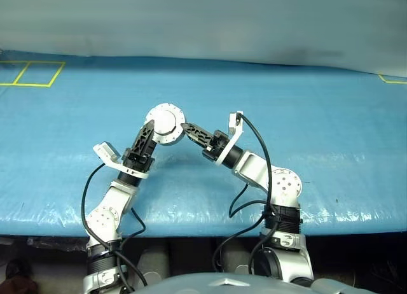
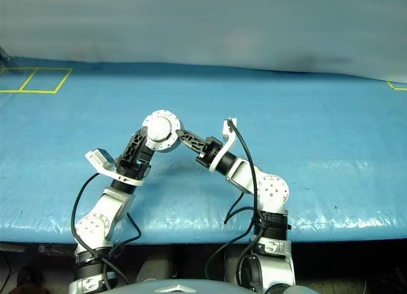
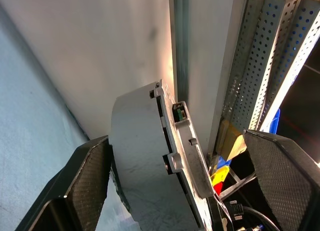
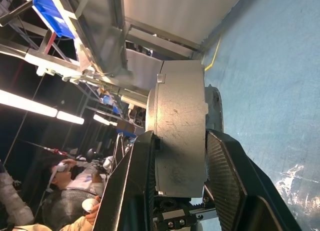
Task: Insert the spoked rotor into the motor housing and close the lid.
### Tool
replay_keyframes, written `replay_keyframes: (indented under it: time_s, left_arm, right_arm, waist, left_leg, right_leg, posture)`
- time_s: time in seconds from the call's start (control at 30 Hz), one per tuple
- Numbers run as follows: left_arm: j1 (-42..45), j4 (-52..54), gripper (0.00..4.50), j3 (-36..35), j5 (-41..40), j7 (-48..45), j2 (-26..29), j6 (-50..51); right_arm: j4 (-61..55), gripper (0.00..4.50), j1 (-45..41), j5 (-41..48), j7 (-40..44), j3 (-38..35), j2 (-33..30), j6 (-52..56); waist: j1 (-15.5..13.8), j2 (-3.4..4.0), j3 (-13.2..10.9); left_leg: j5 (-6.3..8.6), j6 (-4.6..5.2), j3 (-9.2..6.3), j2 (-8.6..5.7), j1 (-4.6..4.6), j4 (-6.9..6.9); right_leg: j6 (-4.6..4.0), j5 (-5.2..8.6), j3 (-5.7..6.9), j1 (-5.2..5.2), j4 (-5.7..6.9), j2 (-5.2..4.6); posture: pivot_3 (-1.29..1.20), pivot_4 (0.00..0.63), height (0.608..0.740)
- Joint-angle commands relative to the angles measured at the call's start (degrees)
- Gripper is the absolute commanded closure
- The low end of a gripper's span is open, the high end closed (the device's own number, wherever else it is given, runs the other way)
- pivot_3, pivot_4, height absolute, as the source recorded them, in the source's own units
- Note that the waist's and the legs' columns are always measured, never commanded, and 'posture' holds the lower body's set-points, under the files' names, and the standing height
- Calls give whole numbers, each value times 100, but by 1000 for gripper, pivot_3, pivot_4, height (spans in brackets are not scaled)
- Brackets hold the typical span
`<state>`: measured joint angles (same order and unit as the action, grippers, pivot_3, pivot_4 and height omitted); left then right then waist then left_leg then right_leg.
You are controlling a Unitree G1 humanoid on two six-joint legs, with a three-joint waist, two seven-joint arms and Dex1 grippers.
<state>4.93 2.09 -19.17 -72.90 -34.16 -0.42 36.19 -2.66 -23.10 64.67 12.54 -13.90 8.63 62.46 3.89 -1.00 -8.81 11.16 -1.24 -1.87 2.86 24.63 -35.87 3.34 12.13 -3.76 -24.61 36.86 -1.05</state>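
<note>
- The right gripper [image 1: 188, 127] clamps the motor housing [image 1: 165, 123] by its flat faces, holding it up off the blue table [image 1: 331, 141], apparently so the left can work on it.
- The left gripper [image 1: 147, 136] stands wide apart, fingers [image 3: 87, 181] flanking the housing without squeezing.
- Behind the table are a grey wall, perforated shelving and a seated person [image 4: 70, 191].

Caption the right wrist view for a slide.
Right pincer clamps the round motor housing edge-on above the blue table.
</note>
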Motion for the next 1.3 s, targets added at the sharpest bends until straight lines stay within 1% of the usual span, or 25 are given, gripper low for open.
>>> replay_keyframes:
  time_s: [0.03, 0.4, 0.63, 0.7, 0.83, 0.93, 1.0, 1.03, 1.07, 1.1, 1.2, 1.3]
  left_arm:
    - [-16, -28, 13, 234, 19, 46, -74, 212]
    - [-114, 67, 13, 204, 62, 67, -56, 139]
    - [-6, 92, 13, 58, -136, 101, -234, 19]
    - [12, 146, 13, 105, 35, -12, -214, -78]
    - [60, 98, 13, 151, 82, -39, -202, -75]
    - [112, 41, 630, 176, 110, -65, -220, -81]
    - [136, 12, 1236, 186, 100, -137, -229, -76]
    - [140, 4, 1607, 190, 98, -162, -234, -76]
    - [141, -2, 1843, 188, 79, -174, -238, -64]
    - [140, -8, 1942, 183, 69, -146, -245, -60]
    - [142, -44, 1943, 134, 36, 21, -264, -63]
    - [98, -14, 1943, 133, 70, -10, -249, -95]
  right_arm:
    - [-315, 3305, -186, 521, 348, 172, 204, -75]
    - [-282, 3305, -250, 433, 399, 195, 75, -260]
    - [-264, 3305, -201, 311, 415, 342, 8, -257]
    - [-307, 3305, -170, 307, 453, 406, -15, -241]
    - [-441, 3305, -85, 309, 539, 575, -55, -225]
    - [-520, 3305, -41, 325, 578, 667, -84, -236]
    - [-567, 3305, -15, 335, 616, 717, -112, -232]
    - [-582, 3305, -4, 341, 630, 737, -125, -230]
    - [-587, 3305, 3, 343, 633, 753, -135, -235]
    - [-587, 3305, 9, 341, 637, 764, -143, -239]
    - [-570, 3305, 17, 327, 644, 785, -157, -242]
    - [-535, 3305, 9, 296, 653, 814, -168, -233]
  waist:
    - [0, 0, 0]
    - [-1, 0, 0]
    - [-3, 0, 0]
    - [-2, 0, 0]
    - [-2, 0, 0]
    - [-4, 0, 0]
    - [-3, -1, 0]
    - [-3, -1, 0]
    - [-4, -1, 0]
    - [-4, -1, 0]
    - [0, -1, 0]
    - [0, -1, 0]
  left_leg:
    - [0, 0, 0, 0, 0, 0]
    - [1, 1, 0, 0, 0, -3]
    - [1, 2, -1, -1, 1, -3]
    - [1, 2, -1, -1, 2, -4]
    - [1, 2, -1, -1, 2, -4]
    - [1, 2, -1, -2, 3, -4]
    - [1, 2, -1, -3, 3, -6]
    - [1, 2, -1, -3, 3, -6]
    - [1, 2, -1, -3, 5, -6]
    - [1, 2, -1, -3, 4, -6]
    - [1, 2, -2, -2, 3, -6]
    - [1, 2, -2, -3, 3, -6]
  right_leg:
    - [0, 0, 0, 0, 0, 0]
    - [0, 0, 0, 1, 0, 0]
    - [0, 0, 0, 1, -1, 0]
    - [1, -1, 0, 1, 0, 0]
    - [1, 0, -1, 1, -1, 0]
    - [1, 0, 0, 1, -1, 0]
    - [1, -1, -1, 2, -1, -1]
    - [1, -1, -1, 2, -1, -1]
    - [1, -1, -1, 1, -2, -1]
    - [2, -1, -1, 1, -2, -1]
    - [2, -1, -1, 1, -1, 0]
    - [2, -1, -1, 1, -1, 0]
  posture:
    - [0, 150, 740]
    - [0, 150, 740]
    - [0, 150, 740]
    - [0, 150, 740]
    - [0, 150, 740]
    - [0, 150, 740]
    - [0, 150, 740]
    - [0, 150, 740]
    - [0, 150, 740]
    - [0, 150, 740]
    - [0, 150, 740]
    - [0, 150, 740]
